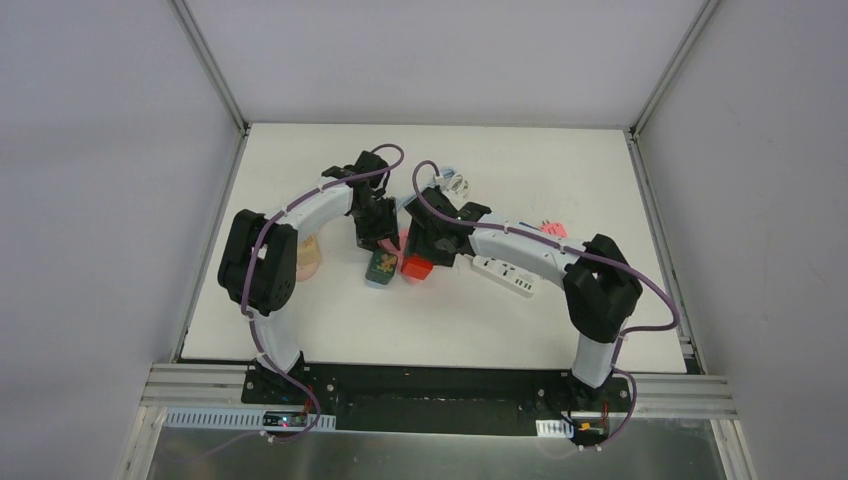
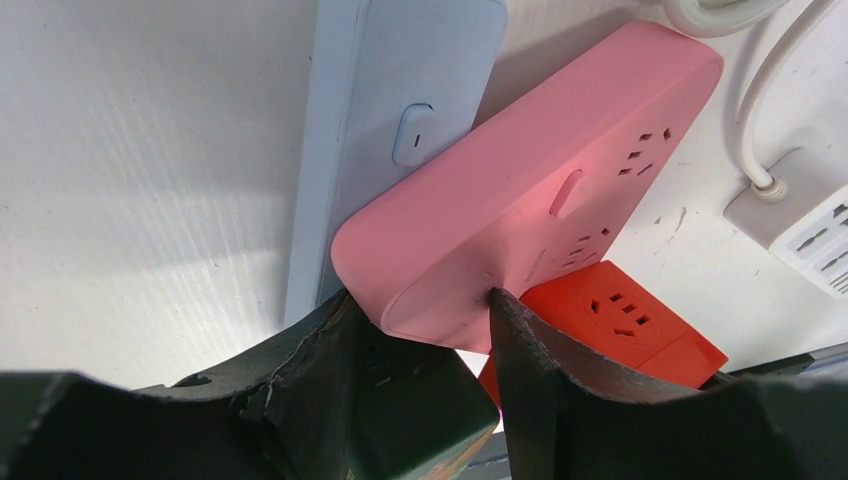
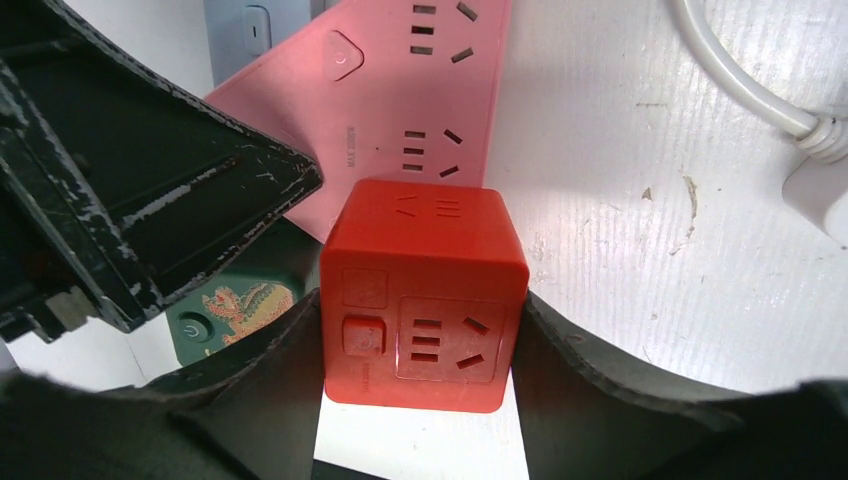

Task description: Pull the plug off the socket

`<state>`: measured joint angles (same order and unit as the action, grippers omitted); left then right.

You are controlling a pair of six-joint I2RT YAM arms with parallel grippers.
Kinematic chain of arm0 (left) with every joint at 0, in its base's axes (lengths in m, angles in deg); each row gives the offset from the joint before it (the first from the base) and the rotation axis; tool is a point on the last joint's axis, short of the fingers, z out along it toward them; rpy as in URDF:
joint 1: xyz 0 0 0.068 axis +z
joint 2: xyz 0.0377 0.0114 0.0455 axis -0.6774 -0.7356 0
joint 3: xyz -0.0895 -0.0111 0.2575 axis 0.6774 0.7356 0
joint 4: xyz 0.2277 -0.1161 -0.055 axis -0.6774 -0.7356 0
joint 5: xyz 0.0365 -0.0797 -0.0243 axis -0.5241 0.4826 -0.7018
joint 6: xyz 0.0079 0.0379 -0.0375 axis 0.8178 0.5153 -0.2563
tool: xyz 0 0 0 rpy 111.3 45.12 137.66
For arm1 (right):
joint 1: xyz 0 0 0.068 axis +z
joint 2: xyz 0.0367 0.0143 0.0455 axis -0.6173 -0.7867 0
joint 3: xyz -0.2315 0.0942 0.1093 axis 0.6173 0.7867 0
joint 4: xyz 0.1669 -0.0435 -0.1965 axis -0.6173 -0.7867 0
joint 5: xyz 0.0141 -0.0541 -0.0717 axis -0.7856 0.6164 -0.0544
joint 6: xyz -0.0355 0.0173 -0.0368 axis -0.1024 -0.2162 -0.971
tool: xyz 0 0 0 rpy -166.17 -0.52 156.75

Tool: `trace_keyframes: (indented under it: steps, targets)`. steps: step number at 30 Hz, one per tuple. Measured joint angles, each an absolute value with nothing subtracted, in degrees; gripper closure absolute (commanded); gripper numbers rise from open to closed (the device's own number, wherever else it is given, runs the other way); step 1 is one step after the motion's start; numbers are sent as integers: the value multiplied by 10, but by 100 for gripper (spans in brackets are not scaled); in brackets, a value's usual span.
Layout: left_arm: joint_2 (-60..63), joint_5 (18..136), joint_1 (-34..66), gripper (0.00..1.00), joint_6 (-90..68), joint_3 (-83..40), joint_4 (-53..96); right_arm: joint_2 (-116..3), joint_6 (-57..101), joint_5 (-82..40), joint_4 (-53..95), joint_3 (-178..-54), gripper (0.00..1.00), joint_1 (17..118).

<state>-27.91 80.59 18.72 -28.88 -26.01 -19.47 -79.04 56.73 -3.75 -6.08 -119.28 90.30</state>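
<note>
Red cube plug (image 3: 425, 295) sits near the middle of the white table (image 1: 330, 320), clamped between the two fingers of the right gripper (image 3: 420, 305), which press on its left and right faces. The right wrist view shows its top edge against the pink power strip (image 3: 400, 90); whether they are joined cannot be told. This view shows the green cube (image 3: 235, 305) with a dragon design just left of it. The left wrist view shows the left gripper (image 2: 420, 300) closing on the pink strip's rounded end, which overlaps a pale blue strip (image 2: 390, 100). The overhead view alone shows both arms meeting at the centre, and a white power strip (image 1: 505, 275) under the right arm.
</note>
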Motion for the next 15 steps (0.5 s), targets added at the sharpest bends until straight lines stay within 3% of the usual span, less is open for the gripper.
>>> trace_keyframes:
  steps: [8, 15]
  targets:
    - [-280, 805, 187, 54, -298, -260, -198, -837, 564, -34, -153, -1282, 100, 903]
    - [-284, 804, 187, 56, -300, -261, -206, -787, 539, -65, -52, -1186, 100, 896]
